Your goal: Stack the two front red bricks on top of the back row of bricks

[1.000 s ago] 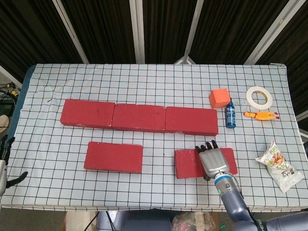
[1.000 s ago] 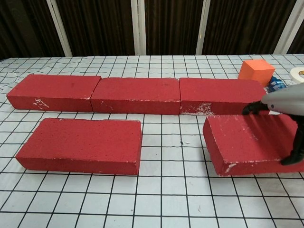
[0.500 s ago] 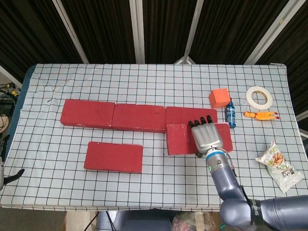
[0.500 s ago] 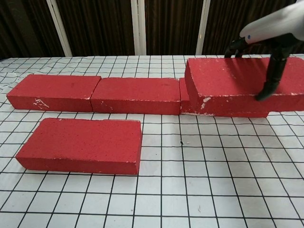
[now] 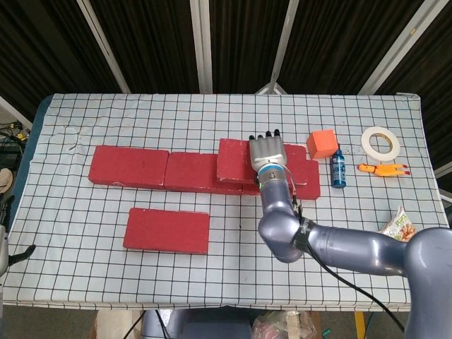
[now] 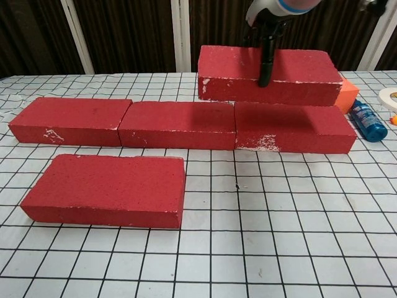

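Note:
Three red bricks form the back row: left [image 5: 128, 167], middle [image 5: 192, 171] and right [image 6: 291, 127]. My right hand [image 5: 267, 150] grips a fourth red brick [image 6: 270, 74] from above, fingers over its far edge and thumb [image 6: 267, 62] down its near face. This brick hangs level in the air over the seam between the middle and right bricks and casts a shadow on them. One red brick [image 5: 167, 230] still lies flat in the front left. Only a sliver of my left hand [image 5: 7, 251] shows at the left edge of the head view.
Right of the back row stand an orange cube [image 5: 321, 143] and a small blue bottle [image 5: 339, 169]. Further right lie a tape roll [image 5: 380, 143], an orange rubber chicken and a snack packet [image 5: 397, 222]. The checked cloth [image 6: 279, 236] covers the table.
My right hand has lifted the front right brick off the table and carried it back and to the left, from in front of the right back brick to above the row.

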Controlling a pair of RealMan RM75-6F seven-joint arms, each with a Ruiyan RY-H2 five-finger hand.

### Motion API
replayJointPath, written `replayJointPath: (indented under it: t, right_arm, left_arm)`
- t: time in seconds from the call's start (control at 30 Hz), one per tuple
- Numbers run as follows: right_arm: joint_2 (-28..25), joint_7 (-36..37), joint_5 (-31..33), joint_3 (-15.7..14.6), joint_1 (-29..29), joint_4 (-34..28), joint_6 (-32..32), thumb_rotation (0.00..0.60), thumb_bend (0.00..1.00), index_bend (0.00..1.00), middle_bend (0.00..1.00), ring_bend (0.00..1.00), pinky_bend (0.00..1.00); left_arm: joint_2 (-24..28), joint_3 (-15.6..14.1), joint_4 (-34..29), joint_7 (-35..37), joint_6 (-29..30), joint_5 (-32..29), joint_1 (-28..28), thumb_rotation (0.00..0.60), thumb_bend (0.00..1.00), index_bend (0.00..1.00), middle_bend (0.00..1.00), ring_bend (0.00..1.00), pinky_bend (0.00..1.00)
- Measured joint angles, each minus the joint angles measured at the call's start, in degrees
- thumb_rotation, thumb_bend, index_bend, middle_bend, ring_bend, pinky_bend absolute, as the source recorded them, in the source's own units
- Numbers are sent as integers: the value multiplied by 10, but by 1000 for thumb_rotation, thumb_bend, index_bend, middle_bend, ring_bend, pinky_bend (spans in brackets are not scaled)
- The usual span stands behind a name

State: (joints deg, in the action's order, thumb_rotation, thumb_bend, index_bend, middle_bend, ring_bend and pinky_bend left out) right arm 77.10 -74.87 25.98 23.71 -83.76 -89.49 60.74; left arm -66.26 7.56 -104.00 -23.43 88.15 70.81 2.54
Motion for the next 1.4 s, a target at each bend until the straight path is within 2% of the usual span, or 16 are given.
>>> replayJointPath:
  t: [0.27, 0.57, 0.87, 1.1, 1.4]
  right_arm:
    - [89, -65, 57, 9, -36, 148, -52, 600, 183, 342, 298, 96, 0]
    - [144, -119, 77, 26, -47, 229, -72, 600, 183, 342, 298, 96, 0]
    - [171, -152, 78, 50, -40, 260, -74, 600, 184, 342, 298, 96, 0]
    - [177, -167, 73, 67, -35, 262, -61, 600, 183, 342, 298, 96, 0]
    - [185, -179, 62, 86, -27, 262, -50, 600, 184, 342, 298, 96, 0]
  left_arm:
    - [-5, 5, 3, -11, -2, -16, 6, 600, 0, 46, 0, 0, 107]
    - [-10, 5, 6, -23, -3, -26, 11, 600, 0, 47, 0, 0, 107]
    - [-13, 3, 7, -24, -1, -28, 13, 600, 0, 47, 0, 0, 108]
    - [-16, -3, 24, 47, 10, -8, 1, 600, 0, 47, 0, 0, 108]
    - [-9, 1, 16, -8, -1, -23, 12, 600, 0, 46, 0, 0, 108]
